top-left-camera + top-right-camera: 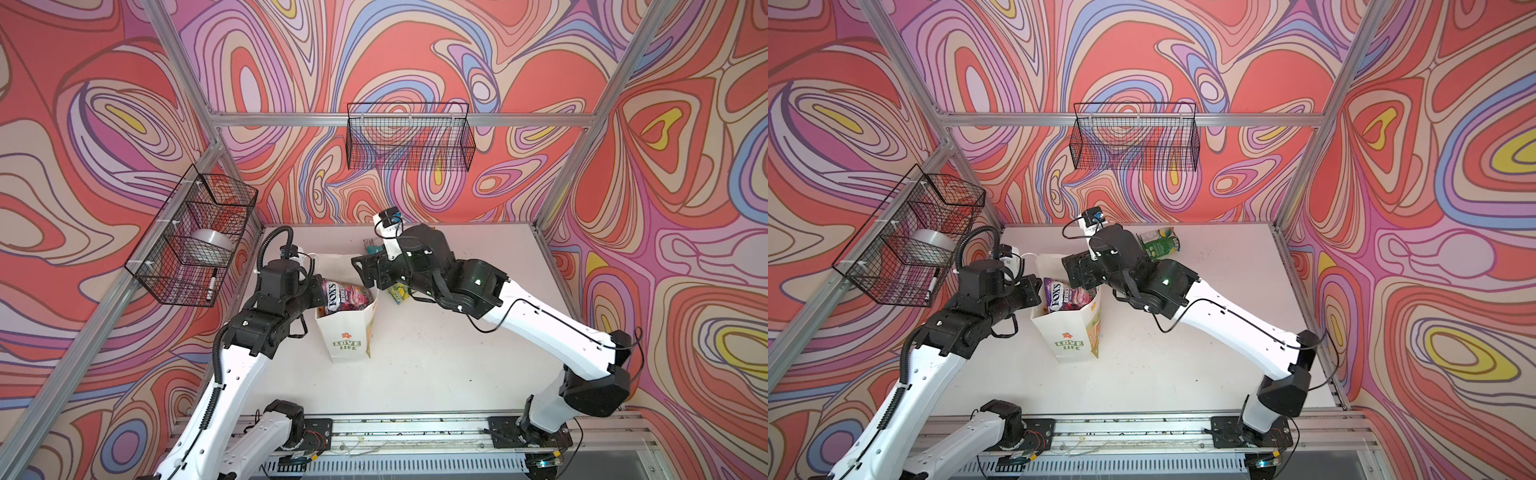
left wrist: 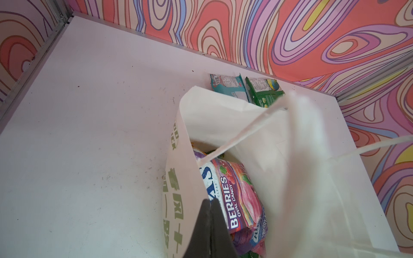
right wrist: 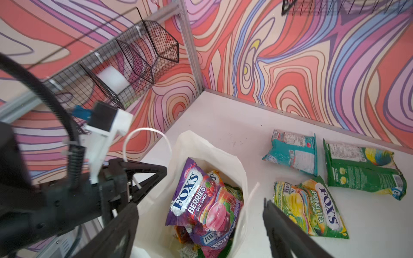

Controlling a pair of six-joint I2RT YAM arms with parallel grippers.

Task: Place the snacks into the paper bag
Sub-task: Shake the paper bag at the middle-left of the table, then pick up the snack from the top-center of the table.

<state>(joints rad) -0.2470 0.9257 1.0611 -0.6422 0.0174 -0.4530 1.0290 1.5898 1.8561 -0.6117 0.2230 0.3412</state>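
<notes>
Right hand is spread wide and empty, poised over the open mouth of the paper bag, where a purple packet lies uppermost on the snacks inside. Left hand is pressed together, pinching the bag's rim, so it is judged unavailable. Three packets lie flat on the bench. The yellow-green packet is just beside the bag on the right arm's side, with the teal packet and green packet beyond it toward the back wall. The right hand is nearer.
</notes>
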